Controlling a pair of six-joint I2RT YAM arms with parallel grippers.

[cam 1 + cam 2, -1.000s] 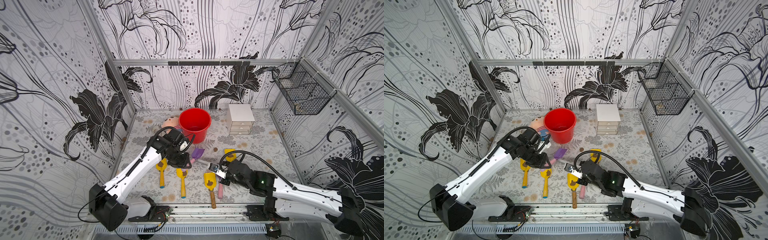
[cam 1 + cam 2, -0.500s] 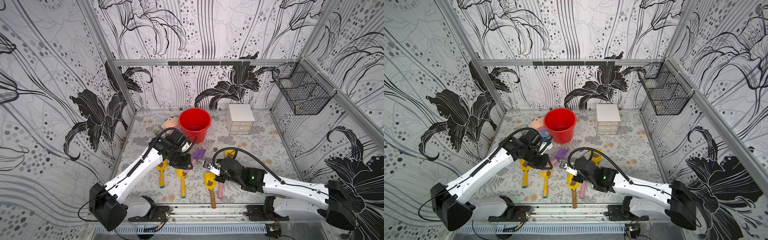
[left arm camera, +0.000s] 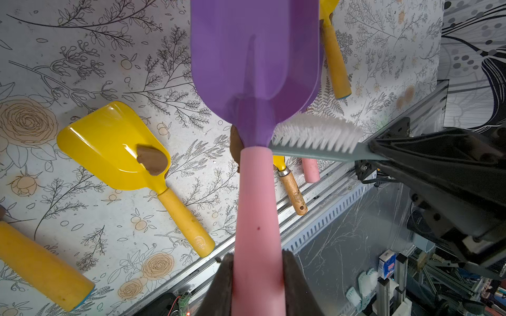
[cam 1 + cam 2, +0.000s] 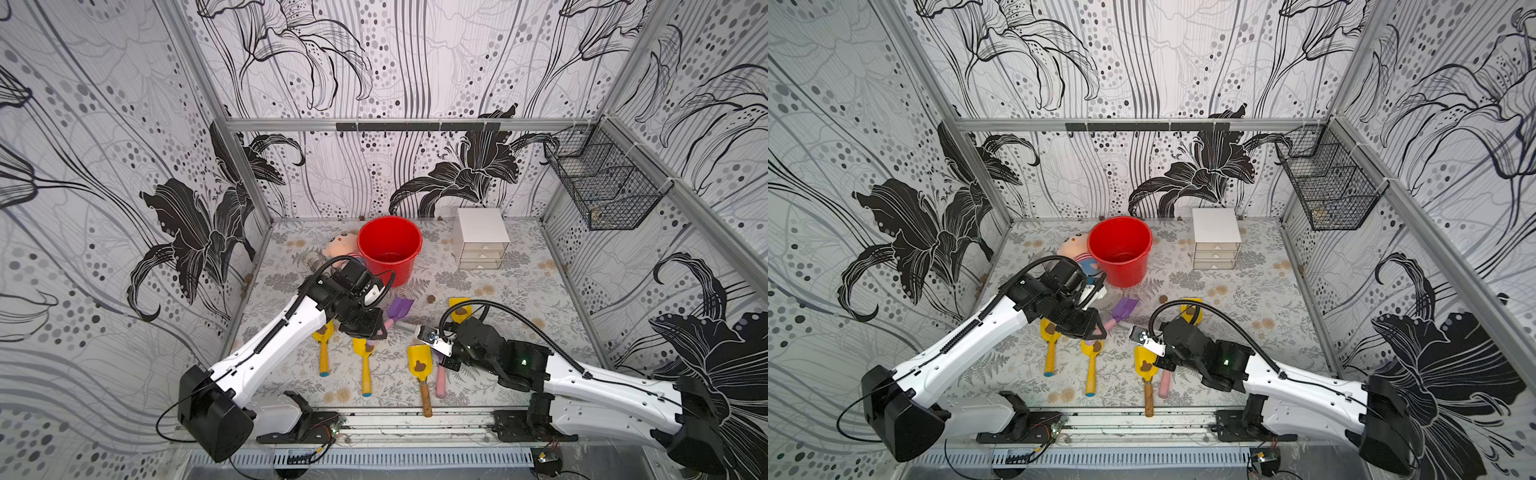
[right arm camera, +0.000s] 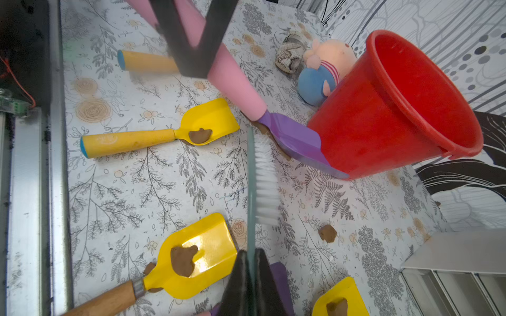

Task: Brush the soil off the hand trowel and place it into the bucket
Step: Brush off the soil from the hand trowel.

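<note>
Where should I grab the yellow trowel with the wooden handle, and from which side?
Grip the wooden handle of the yellow trowel from straight above, jaws across it. It lies flat, the handle is a narrow round shaft, and the blade carries a soil clump.

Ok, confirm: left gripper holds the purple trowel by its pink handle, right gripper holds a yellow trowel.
Wrong: the right wrist view shows the right gripper holding a white-bristled brush. The left gripper does hold the purple trowel by its handle.
</note>
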